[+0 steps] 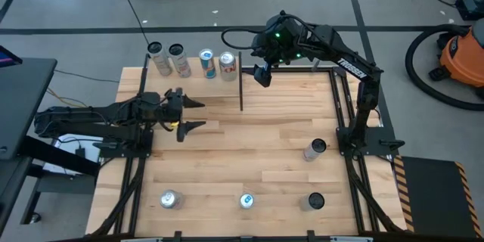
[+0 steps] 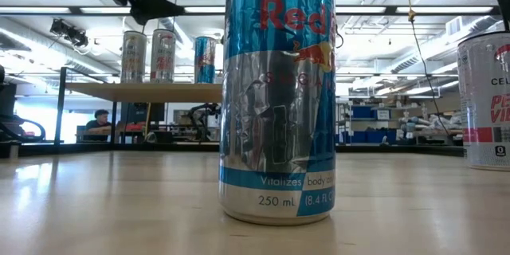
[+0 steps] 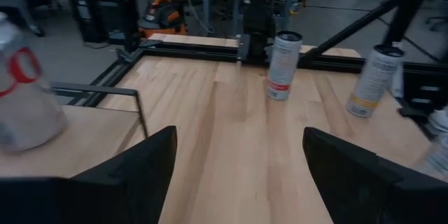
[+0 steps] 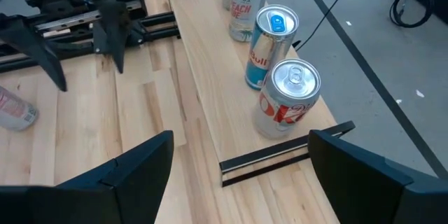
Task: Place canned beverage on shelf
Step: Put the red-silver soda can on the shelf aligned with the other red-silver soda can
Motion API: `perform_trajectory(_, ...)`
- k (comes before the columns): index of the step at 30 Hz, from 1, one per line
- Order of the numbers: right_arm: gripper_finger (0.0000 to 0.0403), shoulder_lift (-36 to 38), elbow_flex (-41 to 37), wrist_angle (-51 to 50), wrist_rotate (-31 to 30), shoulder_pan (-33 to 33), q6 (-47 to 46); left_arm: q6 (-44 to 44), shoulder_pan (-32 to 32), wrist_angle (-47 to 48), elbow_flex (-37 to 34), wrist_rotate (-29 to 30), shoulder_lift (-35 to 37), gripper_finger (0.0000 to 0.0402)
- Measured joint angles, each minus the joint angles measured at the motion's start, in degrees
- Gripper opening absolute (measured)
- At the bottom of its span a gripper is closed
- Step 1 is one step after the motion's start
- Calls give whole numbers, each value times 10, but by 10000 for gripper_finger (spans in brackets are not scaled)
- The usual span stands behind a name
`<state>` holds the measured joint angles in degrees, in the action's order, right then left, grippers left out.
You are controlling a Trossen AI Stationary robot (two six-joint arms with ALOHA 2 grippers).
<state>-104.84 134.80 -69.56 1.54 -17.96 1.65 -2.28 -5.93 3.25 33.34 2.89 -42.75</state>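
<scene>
High view: the shelf (image 1: 193,76) stood at the far left part of the counter (image 1: 249,147), a pale panel edged by thin black rods.
Cans on shelf: four stood upright in a row along its far edge: two silver cans (image 1: 168,59), then a blue and silver can (image 1: 206,63), then a white and red can (image 1: 228,66) nearest the shelf's right end.
Right gripper: the right gripper (image 1: 262,74) hung just beside the shelf's right end, near the white and red can, jaws spread apart and holding nothing.
Right wrist view: the white and red can (image 4: 287,98) and the blue and silver can (image 4: 269,45) stood close together by the end rod of the shelf (image 4: 224,112); neither finger touched a can.
Left gripper: the left gripper (image 1: 195,115) hung high over the counter's left side, just in front of the shelf, jaws apart and empty.
Cans on counter: a grey can (image 1: 314,149) stood near the right arm's base; along the near edge stood a silver can (image 1: 169,200), a blue-topped can (image 1: 246,200) and a dark-topped can (image 1: 315,201).
Low view: the blue-topped can (image 2: 279,96) filled the middle, upright on the counter, well apart from both grippers.
Room behind: a person (image 2: 97,123) sat far off.
</scene>
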Motion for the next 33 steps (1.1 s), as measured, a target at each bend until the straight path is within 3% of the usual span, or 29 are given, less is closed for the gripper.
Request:
perform_trajectory(8,338,0,0,4,0,0,0,-8,0,7,0,18,0,312)
perform_trajectory(23,338,0,0,4,0,0,0,-157,0,112,0,18,0,315)
perform_trajectory(33,338,0,0,4,0,0,9,-272,0,156,0,-19,0,315)
